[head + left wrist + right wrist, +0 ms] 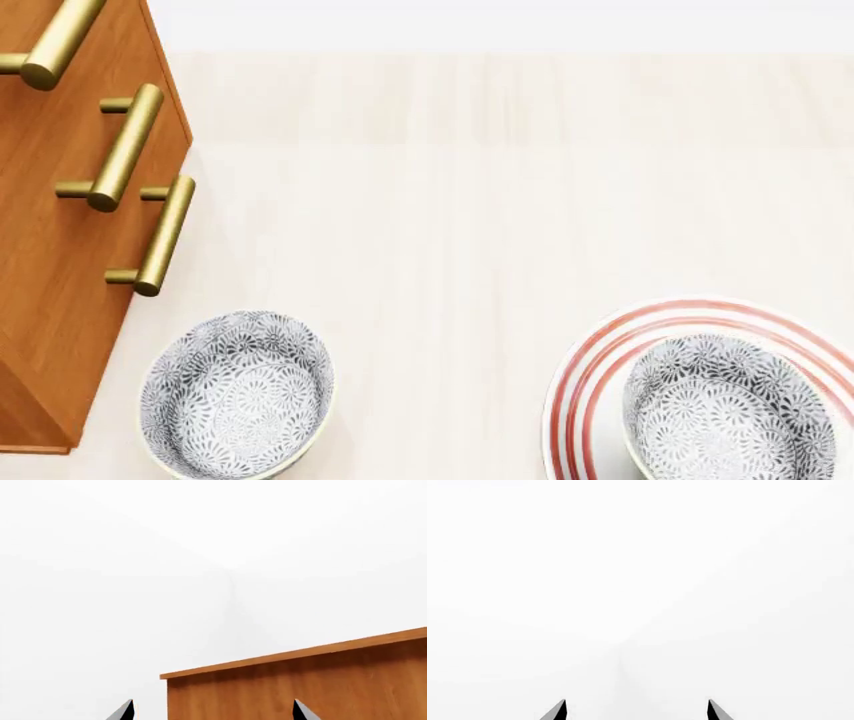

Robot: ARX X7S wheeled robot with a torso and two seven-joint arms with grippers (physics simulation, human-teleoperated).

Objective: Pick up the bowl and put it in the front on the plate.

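from my head camera, nearest me a patterned bowl [727,410] sits on the red-ringed plate [587,385], both cut off by the frame's lower right edge; a second look-alike bowl [240,393] rests on the pale table [441,200] just beside the wooden cabinet [54,280], whose brass handles [158,235] show farther back. neither arm shows there. on the wrist cameras i only see fingertips, left gripper [213,712] and right gripper [635,712] both spread wide, grasping nothing
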